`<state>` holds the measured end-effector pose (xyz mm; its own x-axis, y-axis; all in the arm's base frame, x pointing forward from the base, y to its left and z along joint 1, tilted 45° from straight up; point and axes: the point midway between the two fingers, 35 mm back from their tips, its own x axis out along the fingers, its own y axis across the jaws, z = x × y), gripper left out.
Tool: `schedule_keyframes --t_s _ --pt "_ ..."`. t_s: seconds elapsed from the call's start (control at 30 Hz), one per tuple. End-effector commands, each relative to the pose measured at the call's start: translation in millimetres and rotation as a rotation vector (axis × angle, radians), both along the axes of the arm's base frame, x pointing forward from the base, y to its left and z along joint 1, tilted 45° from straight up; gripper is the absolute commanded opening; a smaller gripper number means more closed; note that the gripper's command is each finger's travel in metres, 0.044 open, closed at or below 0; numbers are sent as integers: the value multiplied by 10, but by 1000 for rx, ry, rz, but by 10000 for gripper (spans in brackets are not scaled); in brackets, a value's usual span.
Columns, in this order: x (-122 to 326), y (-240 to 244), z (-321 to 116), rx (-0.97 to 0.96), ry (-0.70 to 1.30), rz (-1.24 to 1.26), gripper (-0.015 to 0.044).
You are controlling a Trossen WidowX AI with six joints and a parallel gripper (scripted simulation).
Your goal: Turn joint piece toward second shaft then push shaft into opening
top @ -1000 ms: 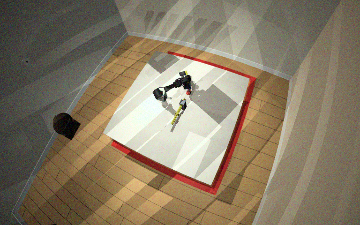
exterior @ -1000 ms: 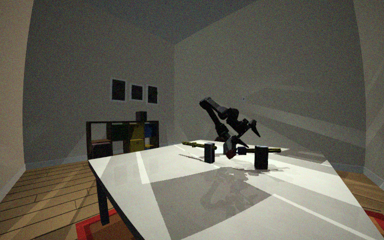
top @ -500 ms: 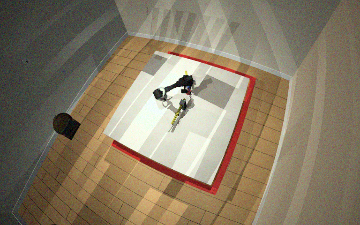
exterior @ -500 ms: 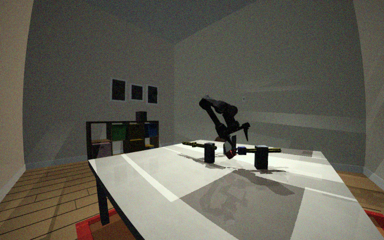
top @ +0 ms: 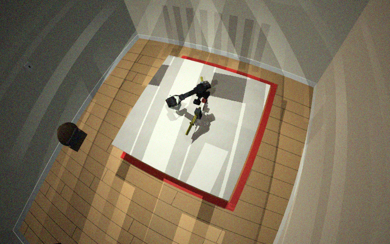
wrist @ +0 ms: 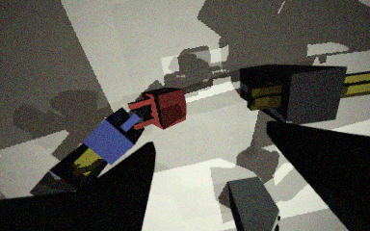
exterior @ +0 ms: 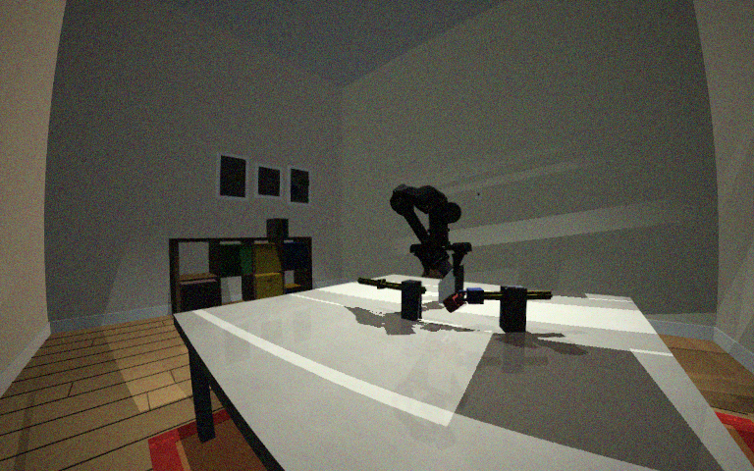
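The red joint piece (top: 203, 100) (exterior: 455, 301) (wrist: 169, 108) hangs tilted on its hinges from a blue yoke (exterior: 474, 295) (wrist: 110, 141). The yoke is on the end of the yellow first shaft (exterior: 539, 294) (wrist: 87, 161), fixed to a dark block (exterior: 512, 309). The second shaft (top: 189, 126) (exterior: 392, 285) (wrist: 357, 89) passes through the second block (top: 197, 112) (exterior: 411, 299) (wrist: 313, 93). Its near end is by that block's face, apart from the joint piece. My gripper (exterior: 447, 276) (wrist: 210, 137) is open and empty, close to the joint piece. The direction of the opening is unclear.
A grey block-like shape (wrist: 252, 204) shows low between the fingers in the wrist view. The white table (top: 184, 71) (exterior: 333, 377) carries the arm and both blocks, with strong shadows. A shelf (exterior: 173, 278) stands behind against the wall.
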<state>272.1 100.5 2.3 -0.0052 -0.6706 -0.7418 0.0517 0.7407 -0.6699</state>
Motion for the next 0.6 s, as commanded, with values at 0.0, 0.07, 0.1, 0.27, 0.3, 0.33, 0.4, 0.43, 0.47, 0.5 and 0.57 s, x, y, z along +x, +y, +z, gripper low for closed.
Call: schedule_keyframes --t_s 0.0,0.07,0.1,0.27,0.3,0.33,0.4,0.43,0.47,0.5,0.57 --pt "43 -25 97 -40 -22 -13 440" --pt "43 -25 97 -39 -19 -10 440" --pt "43 -28 96 -37 -10 -1 440" --pt "40 -48 87 -15 75 90 440" --pt "40 -53 85 -11 92 109 440" --pt "39 -57 83 -6 109 128 440" --pt "39 -65 79 3 143 166 440" --pt "38 -69 77 7 160 186 440" --pt "38 -73 76 12 177 205 440" --pt "37 -78 74 16 194 225 440" --pt "36 -86 70 25 227 265 440"
